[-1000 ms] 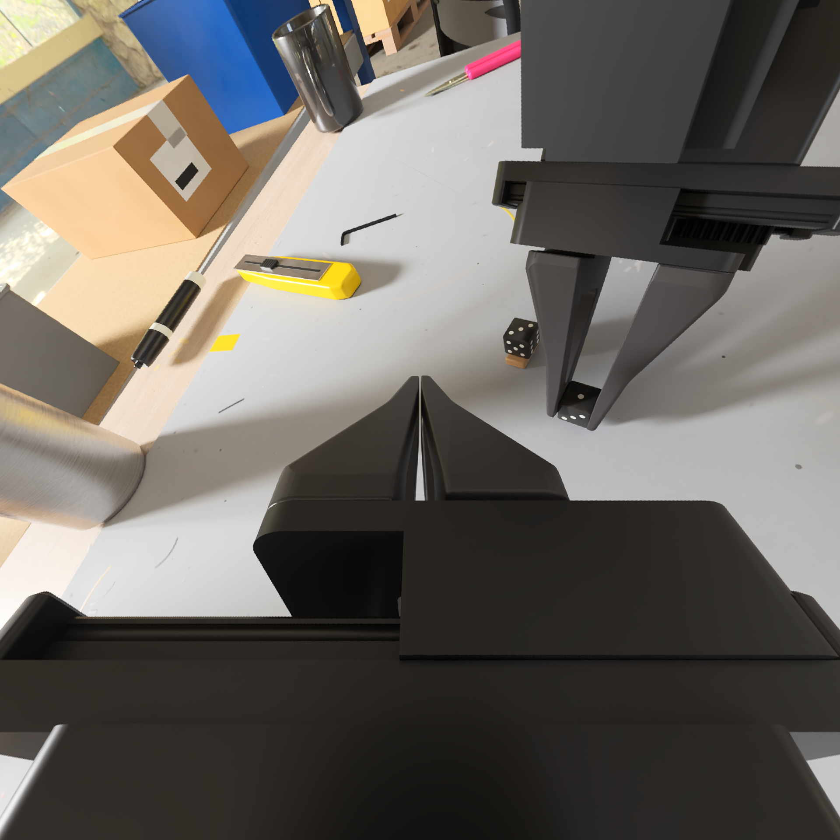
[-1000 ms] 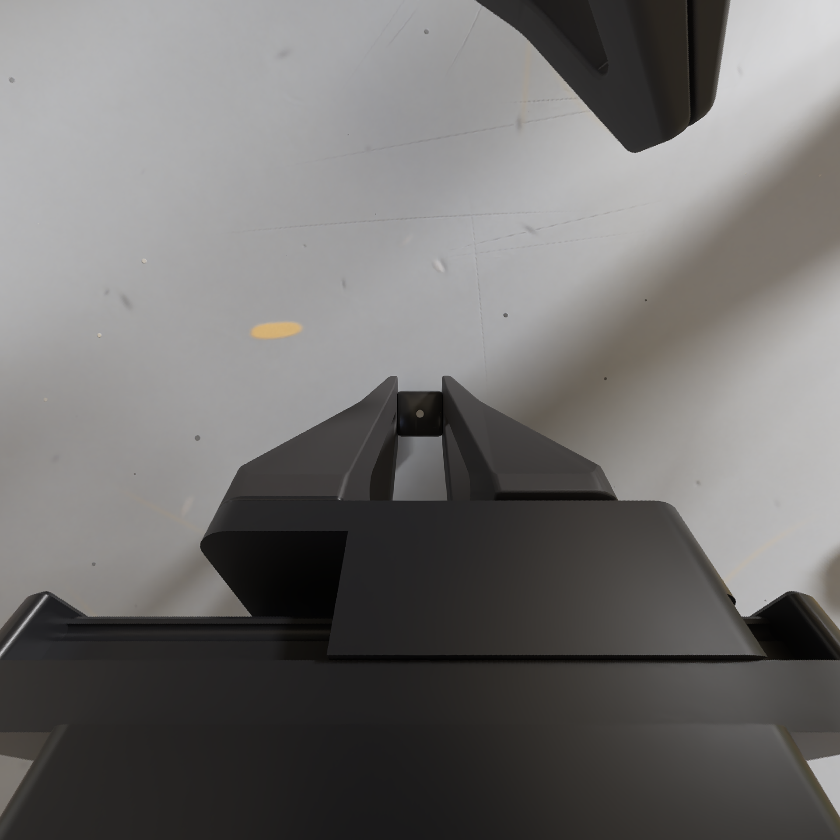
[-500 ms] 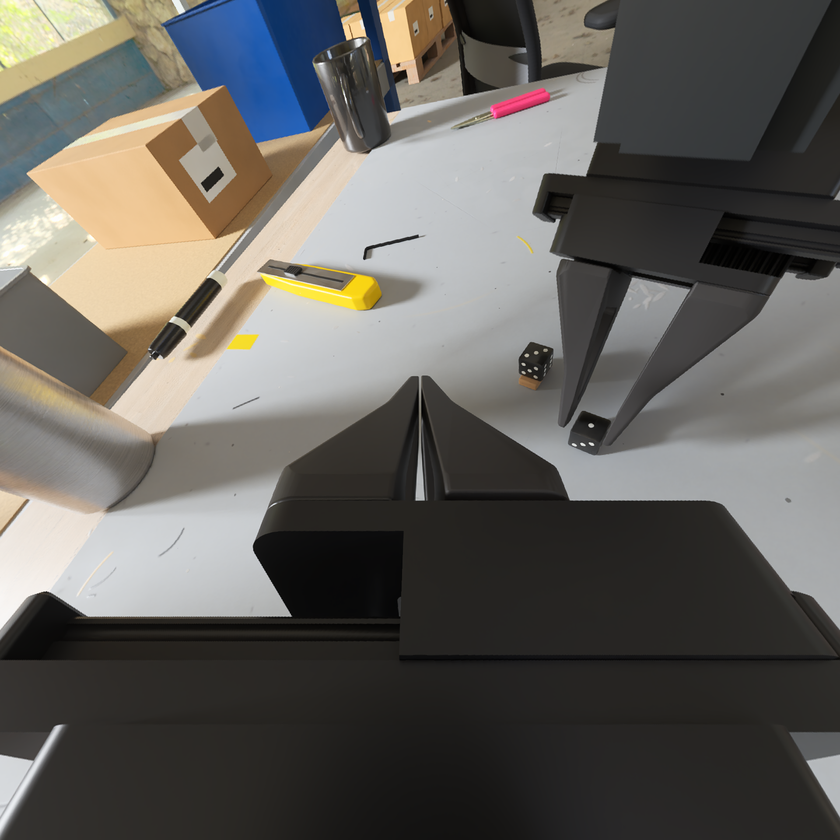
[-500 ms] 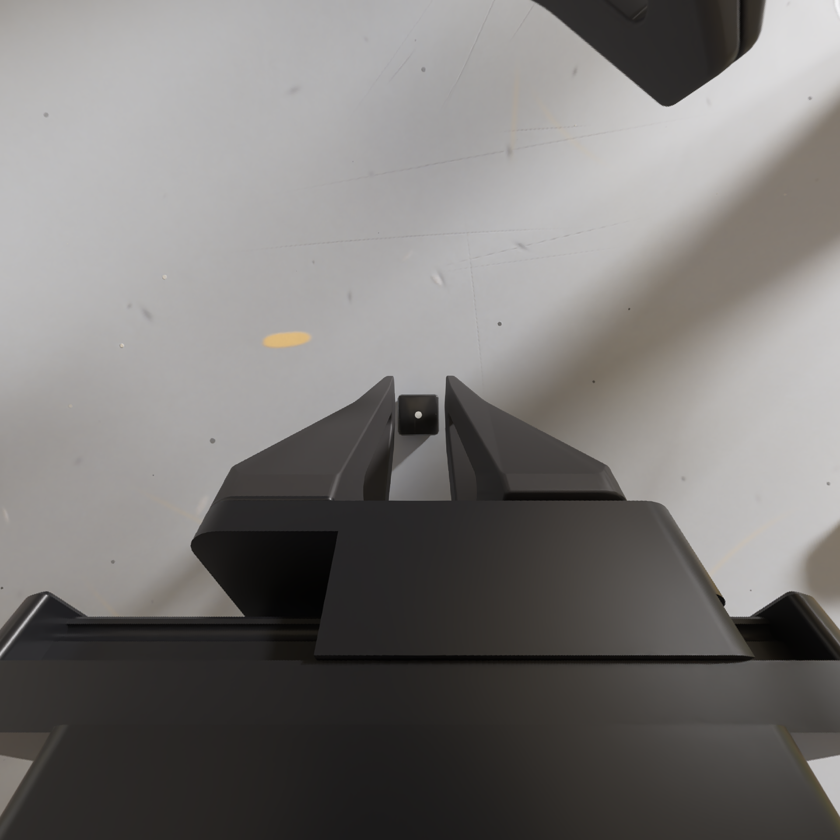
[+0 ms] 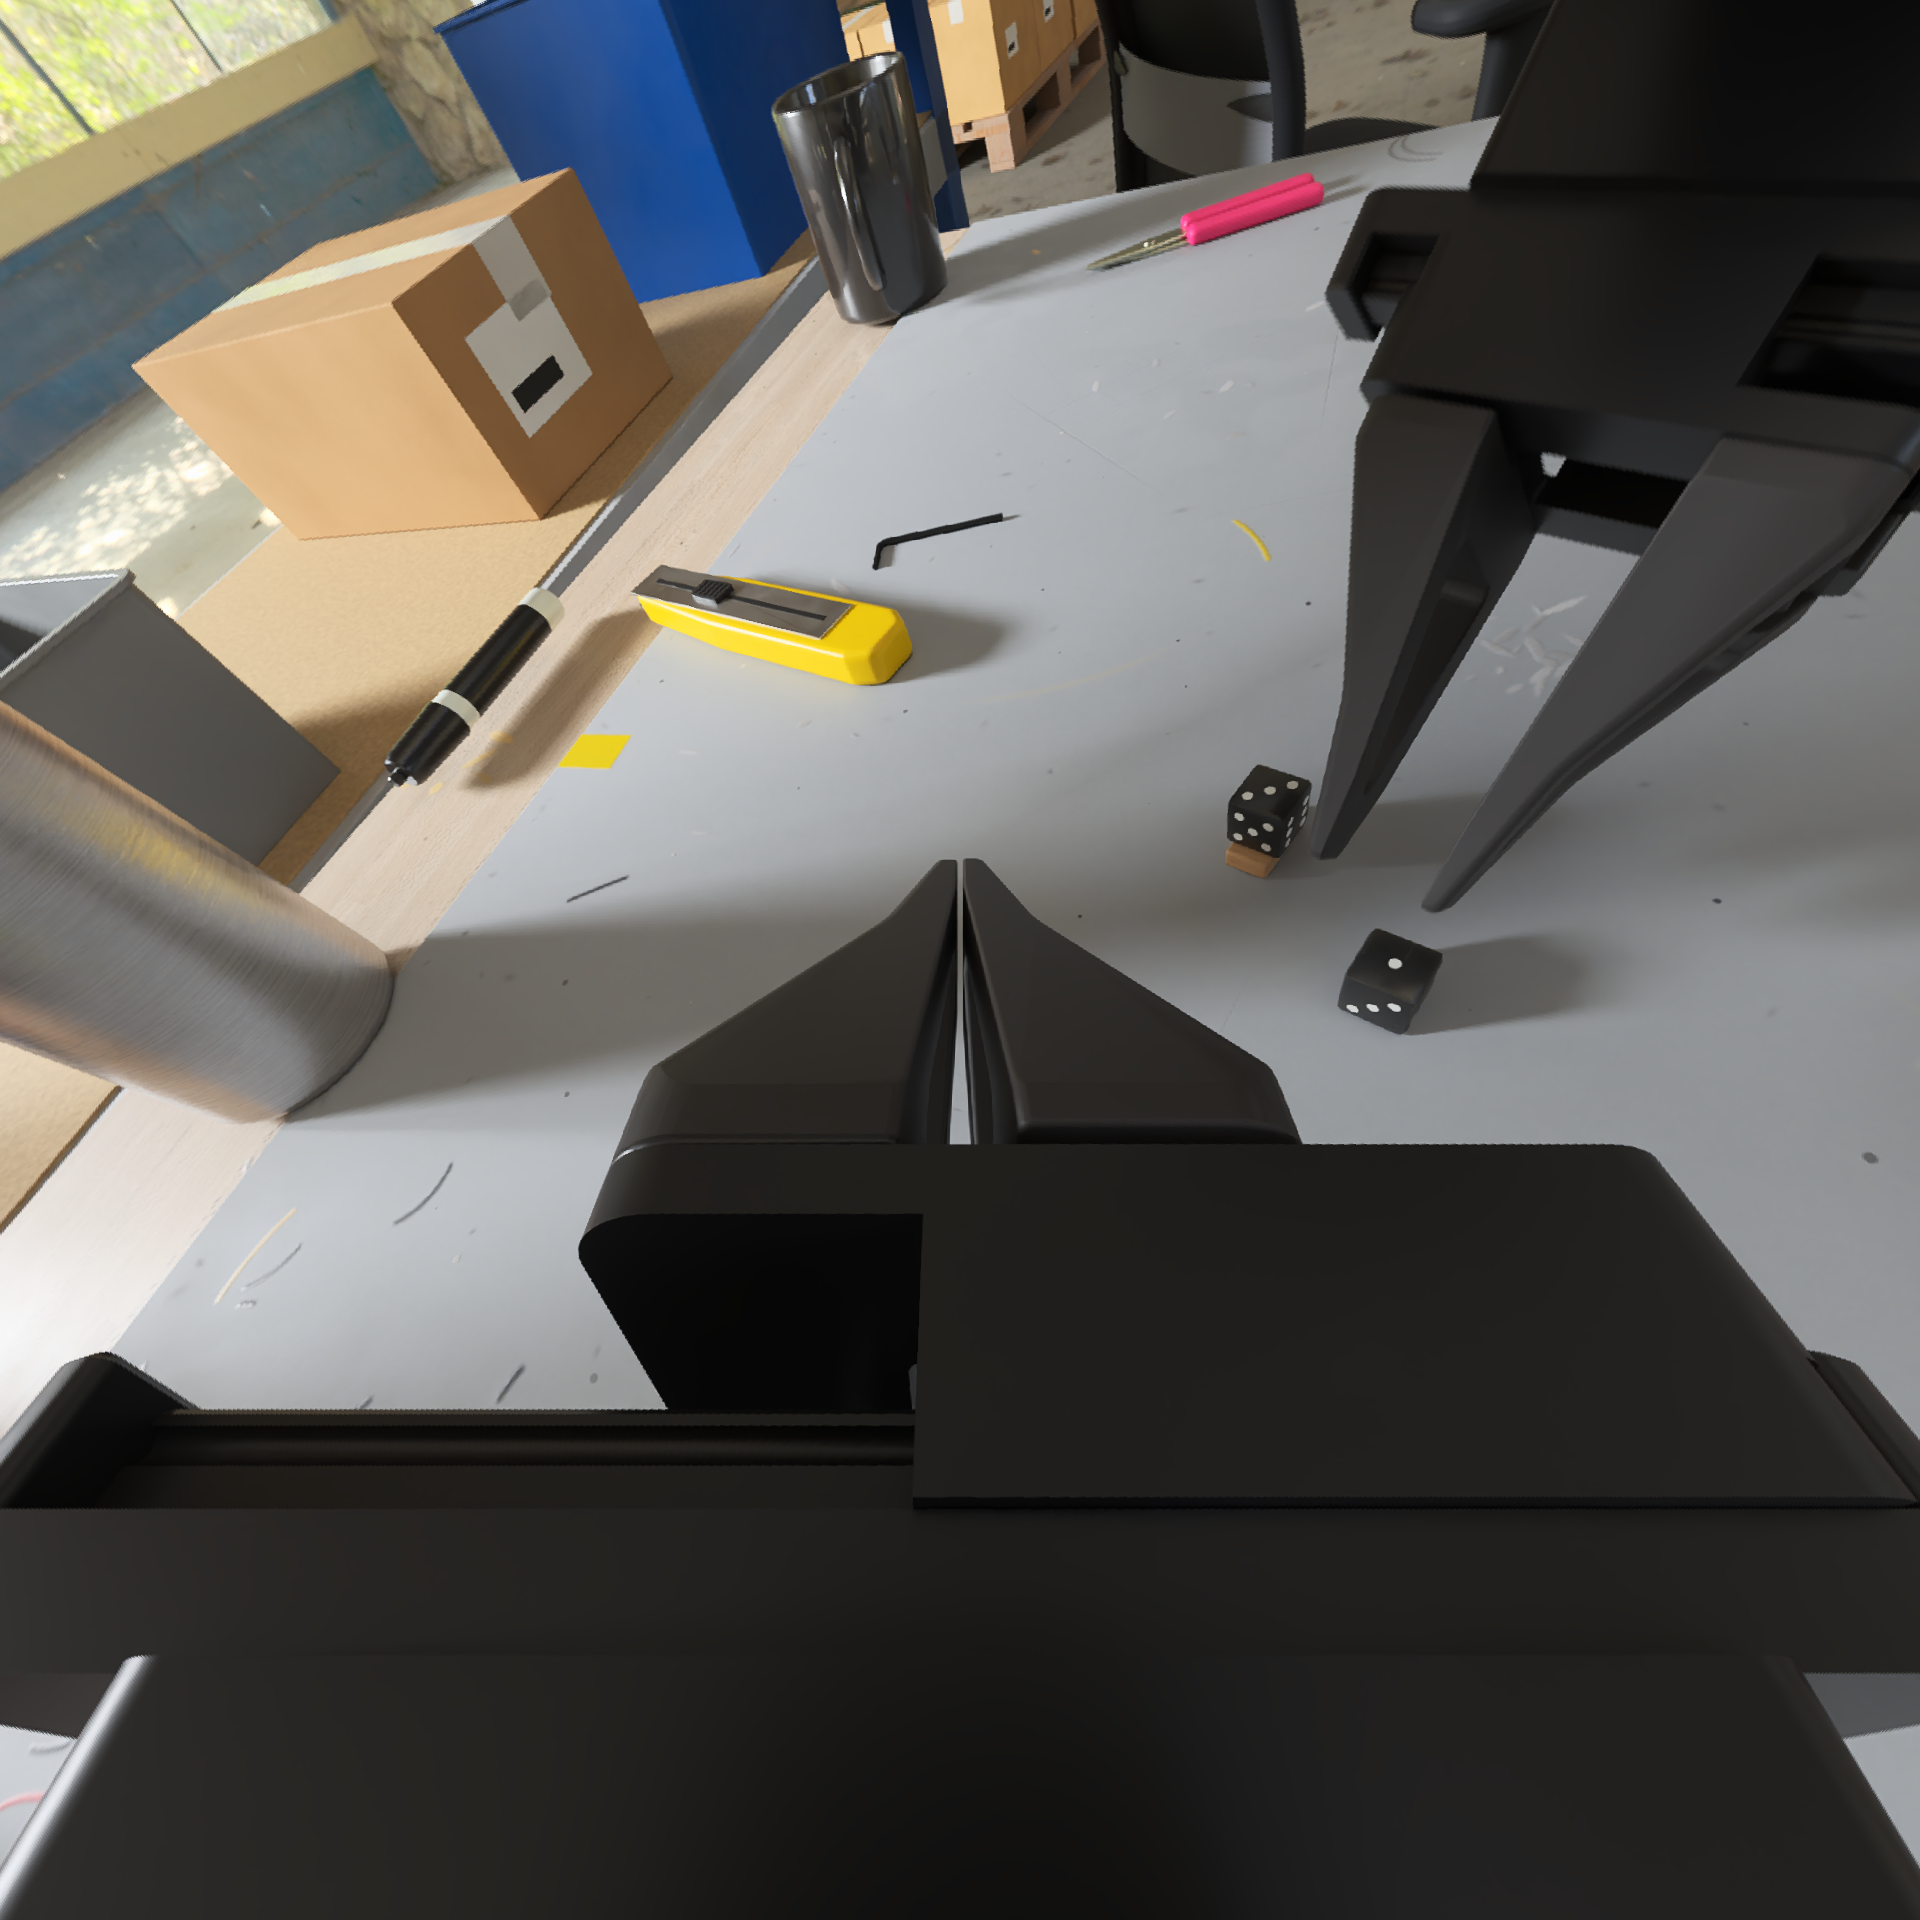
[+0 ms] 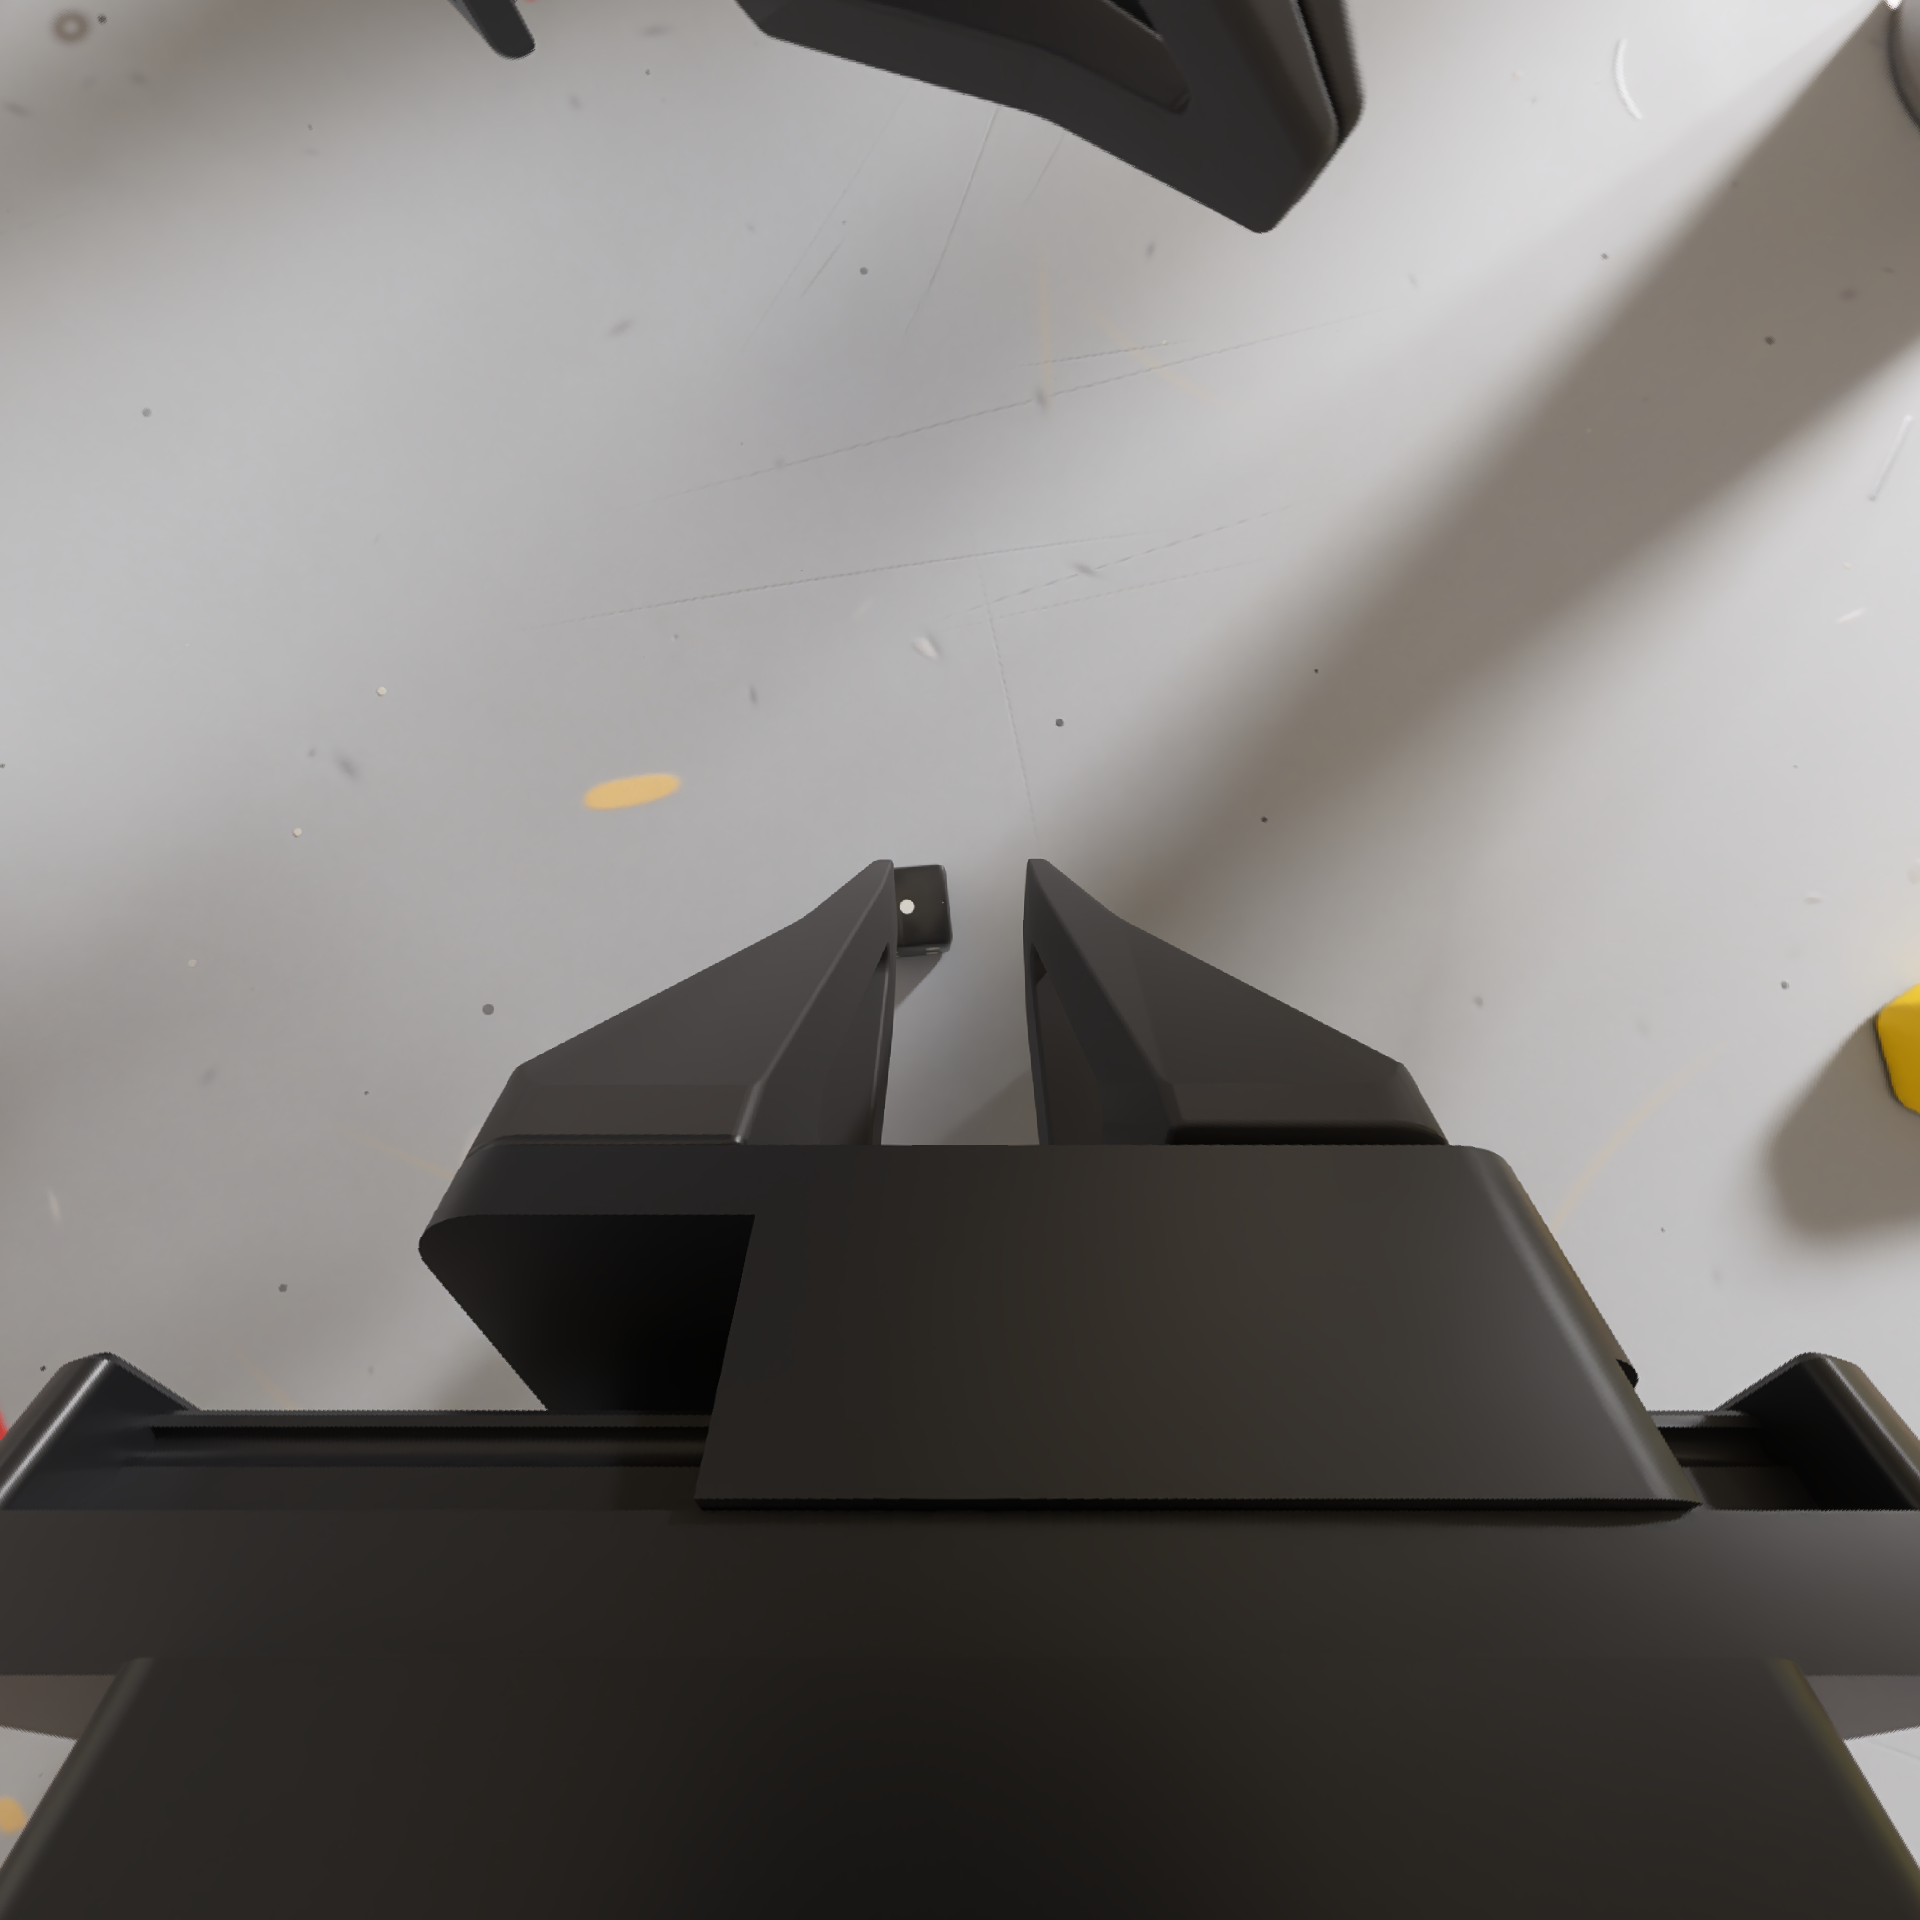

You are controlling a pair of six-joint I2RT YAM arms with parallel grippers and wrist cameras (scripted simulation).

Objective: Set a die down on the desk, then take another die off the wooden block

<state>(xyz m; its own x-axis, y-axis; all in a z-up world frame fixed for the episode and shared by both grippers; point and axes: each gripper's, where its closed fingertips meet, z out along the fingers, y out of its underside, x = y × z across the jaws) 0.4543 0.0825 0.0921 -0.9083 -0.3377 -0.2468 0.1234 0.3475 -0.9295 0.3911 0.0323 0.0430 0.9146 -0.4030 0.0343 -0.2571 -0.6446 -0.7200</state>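
Released since the last frame, the die (image 5: 1389, 981) sits right of centre on my tabletop (image 5: 1039, 416), right pincer (image 5: 1382, 883) open slightly wider than the die above it, left pincer (image 5: 960, 873) closed tight.

Loose die (image 5: 1389, 982) on desk (image 5: 1039, 436), second die (image 5: 1268, 809) seemingly atop wooden block (image 5: 1250, 860)

We look across a pale grey desk (image 5: 1039, 436), scuffed and speckled, lit by sunlight that casts long shadows. Left of the jaws runs a light wooden edge strip (image 5: 665, 520). Ahead and left, windows (image 5: 125, 62) show greenery above a blue wall (image 5: 187, 208). Farther ahead stand stacked cardboard boxes on a pallet (image 5: 1018, 73) and a dark office chair (image 5: 1195, 94).
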